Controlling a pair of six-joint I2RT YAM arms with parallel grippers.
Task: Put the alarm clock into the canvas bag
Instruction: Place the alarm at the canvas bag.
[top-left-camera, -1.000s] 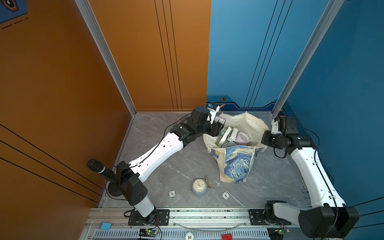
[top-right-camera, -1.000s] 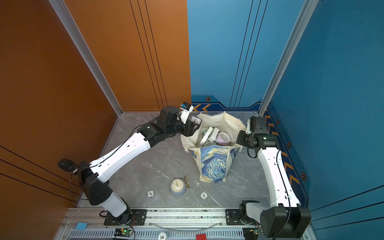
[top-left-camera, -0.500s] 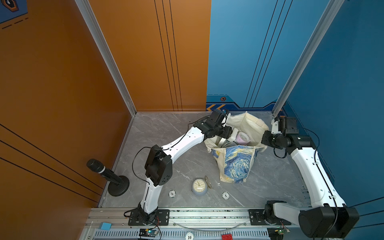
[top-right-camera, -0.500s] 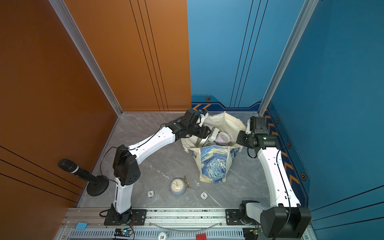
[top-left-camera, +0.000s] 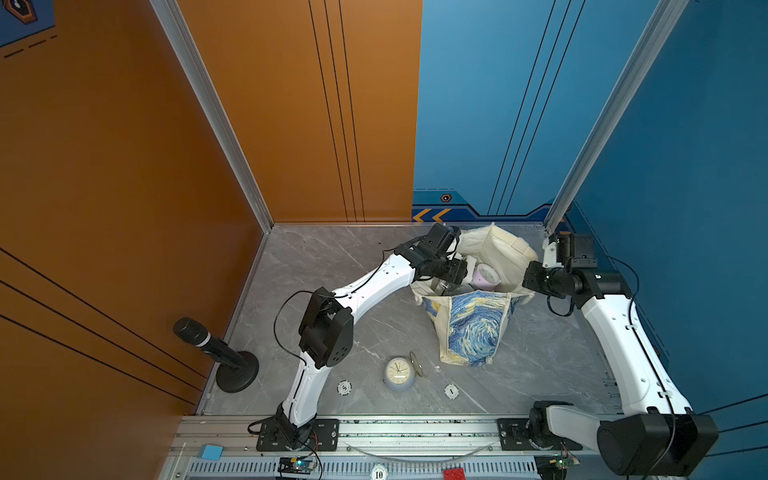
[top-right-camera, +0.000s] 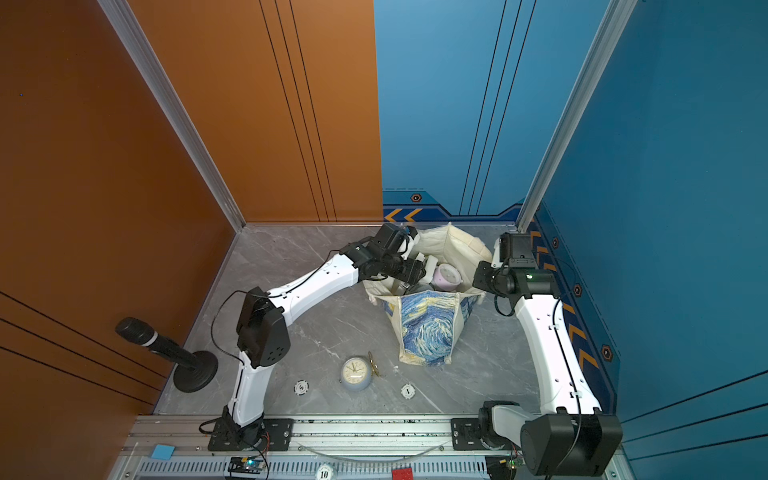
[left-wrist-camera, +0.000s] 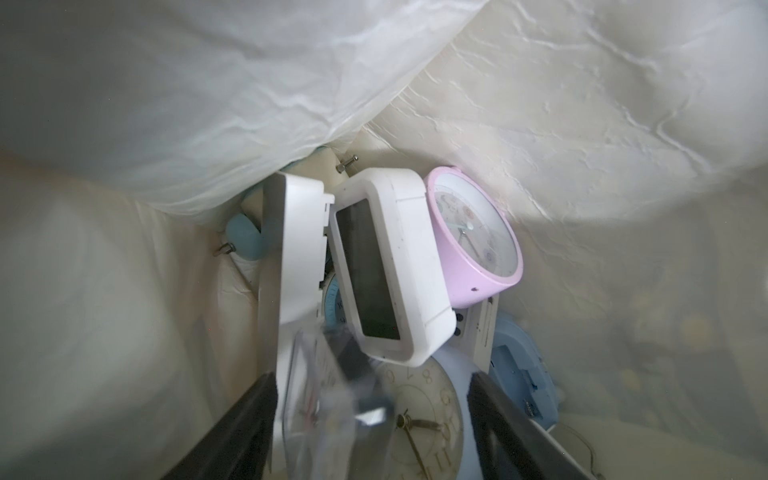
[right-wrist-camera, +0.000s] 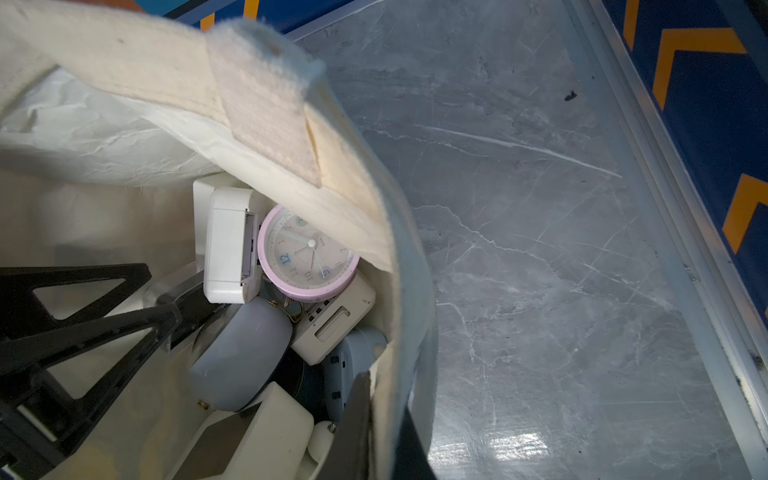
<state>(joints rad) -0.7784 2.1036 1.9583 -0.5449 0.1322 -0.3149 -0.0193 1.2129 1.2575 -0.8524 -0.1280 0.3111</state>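
Note:
A round pale-blue alarm clock (top-left-camera: 399, 374) (top-right-camera: 356, 374) with a cream face stands on the grey floor in front of the canvas bag (top-left-camera: 473, 328) (top-right-camera: 426, 328). The bag stands upright with its mouth wide. My left gripper (top-left-camera: 454, 279) (top-right-camera: 411, 275) (left-wrist-camera: 370, 380) is down inside it, jaws open. Between them lies a blurred clear-cased clock (left-wrist-camera: 328, 399), loose and short of one finger. Several clocks fill the bag, among them a pink one (left-wrist-camera: 478, 241) (right-wrist-camera: 307, 253) and a white digital one (left-wrist-camera: 386, 266). My right gripper (top-left-camera: 528, 282) (top-right-camera: 478, 278) (right-wrist-camera: 382, 399) is shut on the bag's right rim.
A black microphone on a round stand (top-left-camera: 216, 349) is at the left wall. Two white chips (top-left-camera: 344, 387) (top-left-camera: 451, 390) flank the floor clock, and a gold ring (top-left-camera: 417, 365) leans beside it. Walls close in at the back and both sides.
My left arm swung from above the bag's left rim down into its mouth. Its jaws widened, and the clear clock they carried is now loose between them. The right arm has not moved.

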